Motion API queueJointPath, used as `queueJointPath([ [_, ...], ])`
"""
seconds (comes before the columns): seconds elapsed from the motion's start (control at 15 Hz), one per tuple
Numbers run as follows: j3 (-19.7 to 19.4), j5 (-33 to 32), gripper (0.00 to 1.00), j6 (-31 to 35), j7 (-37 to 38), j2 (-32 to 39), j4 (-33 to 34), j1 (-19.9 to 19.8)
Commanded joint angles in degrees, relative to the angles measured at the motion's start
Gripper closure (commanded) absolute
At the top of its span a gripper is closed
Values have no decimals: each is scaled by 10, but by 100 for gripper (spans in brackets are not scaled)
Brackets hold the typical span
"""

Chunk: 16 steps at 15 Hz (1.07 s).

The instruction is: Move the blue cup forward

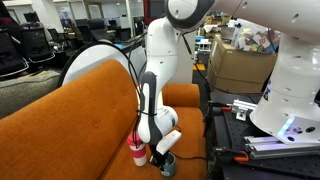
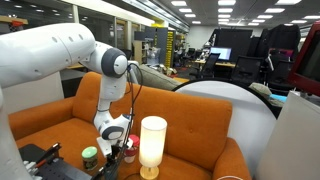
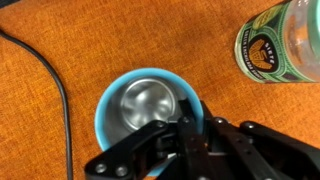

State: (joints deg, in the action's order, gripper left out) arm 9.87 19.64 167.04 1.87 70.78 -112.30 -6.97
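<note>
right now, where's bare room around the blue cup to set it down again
In the wrist view, bare orange cushion lies between the black cable and the blue cup, and above the cup across to the green-labelled can. Crowded: the red tumbler stands close beside the cup, with the gripper over it.

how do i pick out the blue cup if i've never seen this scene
Find the orange sofa; the robot's end effector hangs low over it. The blue cup sits right beneath it. It is squat, with a light blue rim and shiny metal inside, unlike the taller red tumbler beside it.
</note>
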Motion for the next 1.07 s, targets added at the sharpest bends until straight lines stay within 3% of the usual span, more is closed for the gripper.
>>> queueJointPath([
  [0.0,-1,-8,97,1,26,-13,-16,0],
  [0.33,1,1,97,16,63,-36,-46,14],
  [0.67,22,11,97,20,106,-105,-116,37],
  [1.0,31,12,97,21,157,-192,-152,94],
])
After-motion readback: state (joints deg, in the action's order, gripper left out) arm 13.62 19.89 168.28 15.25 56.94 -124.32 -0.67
